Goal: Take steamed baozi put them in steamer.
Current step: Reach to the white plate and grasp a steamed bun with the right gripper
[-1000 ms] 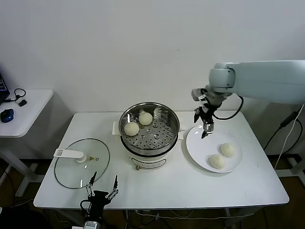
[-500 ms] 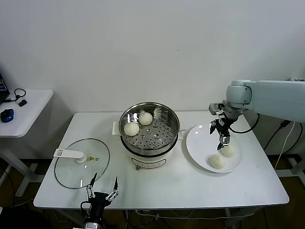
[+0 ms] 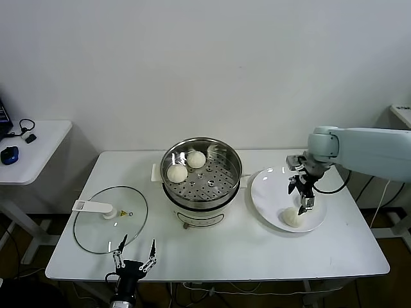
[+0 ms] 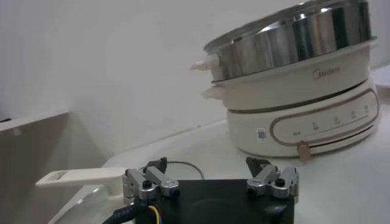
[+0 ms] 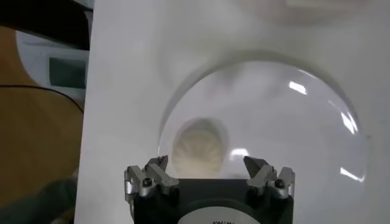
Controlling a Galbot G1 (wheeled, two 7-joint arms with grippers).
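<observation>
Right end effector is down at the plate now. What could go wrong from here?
1. The open right end effector hangs low over the plate, close by a baozi; a finger could land on the soft bun or shove it instead of straddling it.
2. The steamer rim stands above the plate, so a low carry could clip it.
3. The two baozi sit in the tray; releasing above them could dent them.

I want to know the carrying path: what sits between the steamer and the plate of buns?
Nothing: in the head view only bare table separates the steamer from the plate.
</observation>
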